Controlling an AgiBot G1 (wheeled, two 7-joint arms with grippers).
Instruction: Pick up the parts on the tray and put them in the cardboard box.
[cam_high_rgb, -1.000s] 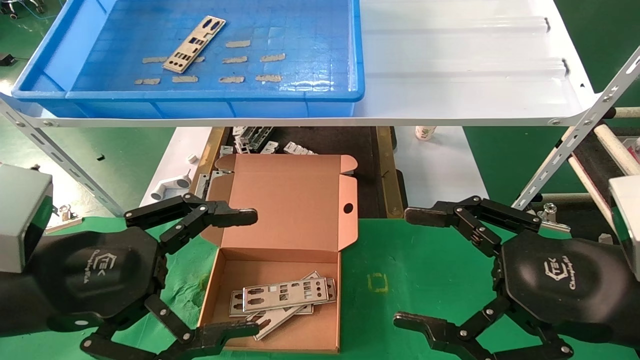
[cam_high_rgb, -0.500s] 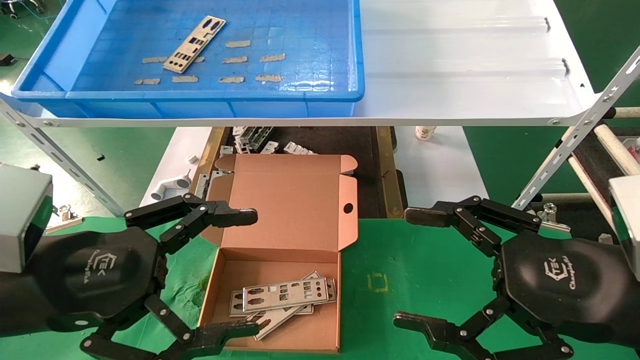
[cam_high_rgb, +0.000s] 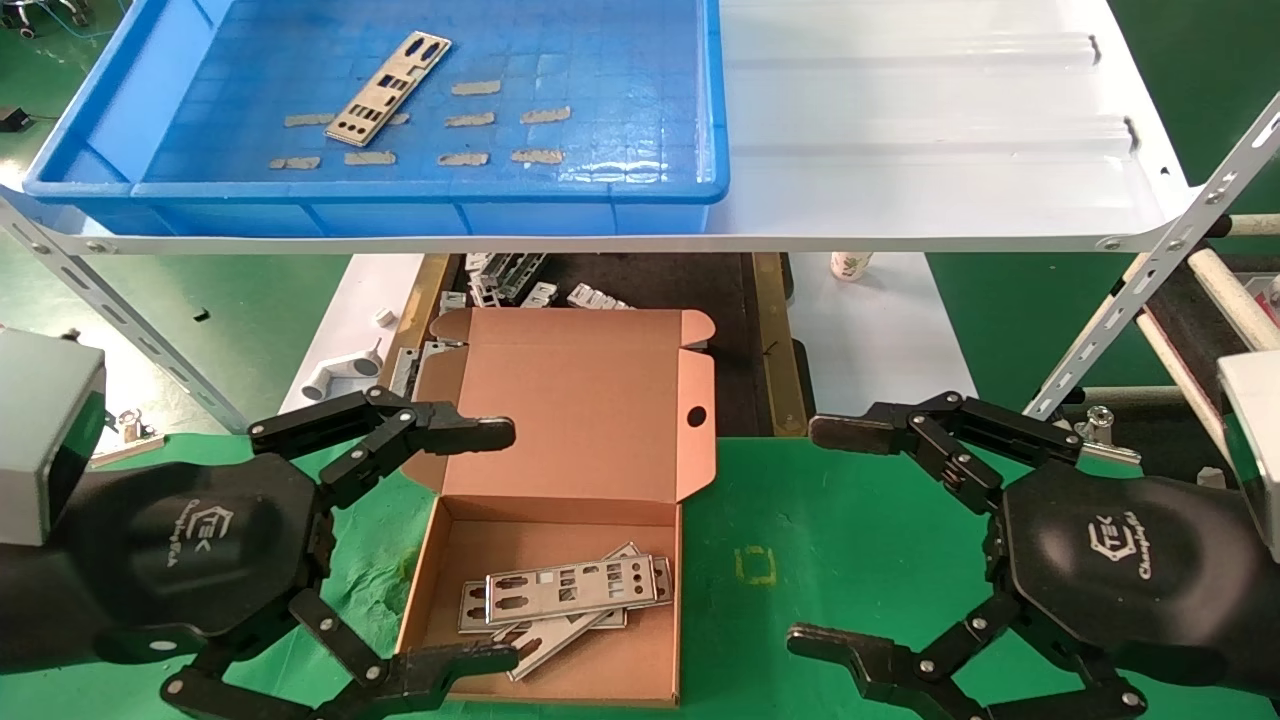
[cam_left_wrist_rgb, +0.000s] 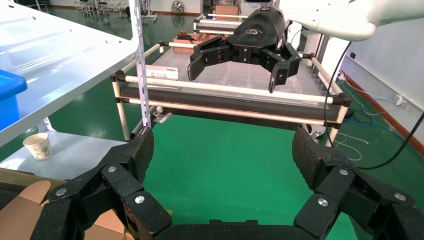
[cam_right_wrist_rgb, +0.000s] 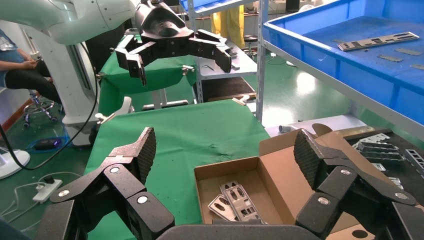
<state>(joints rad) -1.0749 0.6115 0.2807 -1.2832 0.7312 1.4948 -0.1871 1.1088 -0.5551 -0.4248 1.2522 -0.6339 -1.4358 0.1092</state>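
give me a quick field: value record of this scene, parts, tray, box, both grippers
part on tray: one plate lying flat in the blue tray
tray location: on the white shelf
parts in box: plates stacked on the floor of the cardboard box, exact count unclear
box lid: open
left gripper: open, empty, beside the box
right gripper: open, empty, over the green mat

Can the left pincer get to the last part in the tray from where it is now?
Probably yes. The left pincer is open beside the cardboard box, and nothing covers the part on the tray; only the raised rim must be cleared.
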